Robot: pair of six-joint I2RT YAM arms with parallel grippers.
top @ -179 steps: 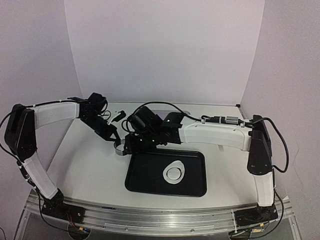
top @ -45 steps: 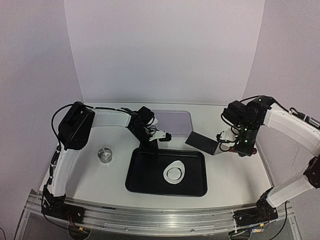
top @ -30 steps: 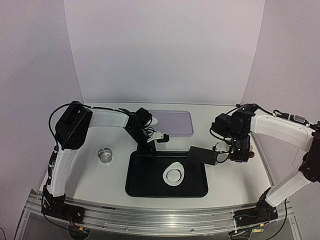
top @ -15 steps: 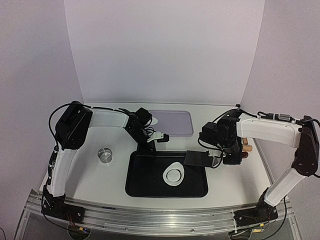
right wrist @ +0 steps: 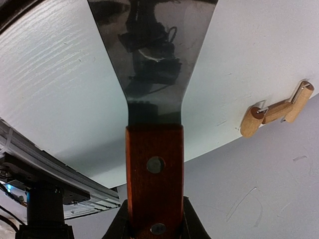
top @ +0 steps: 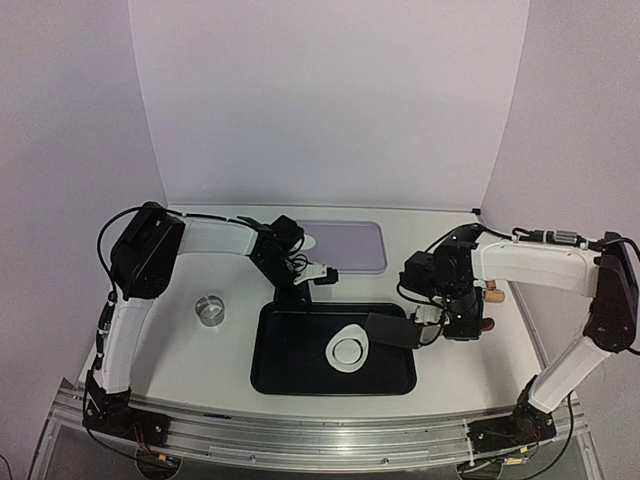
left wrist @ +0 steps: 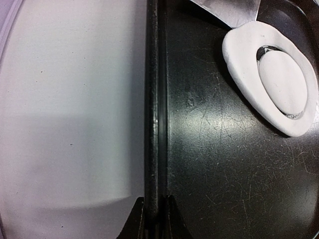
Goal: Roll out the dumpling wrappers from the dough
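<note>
White dough (left wrist: 239, 59), black (scratched) tray (left wrist: 214, 149)

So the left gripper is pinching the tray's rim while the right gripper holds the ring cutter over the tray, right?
Not quite. The right gripper holds a wooden-handled spatula, not the ring cutter, as the right wrist view shows. In the top view the cutter stands on the table, left of the tray. The left gripper does pinch the tray's rim.

Right pincer (top: 452, 322) holds a spatula (top: 392, 330), blade over the tray (top: 268, 372) beside the dough (top: 350, 331).
</note>
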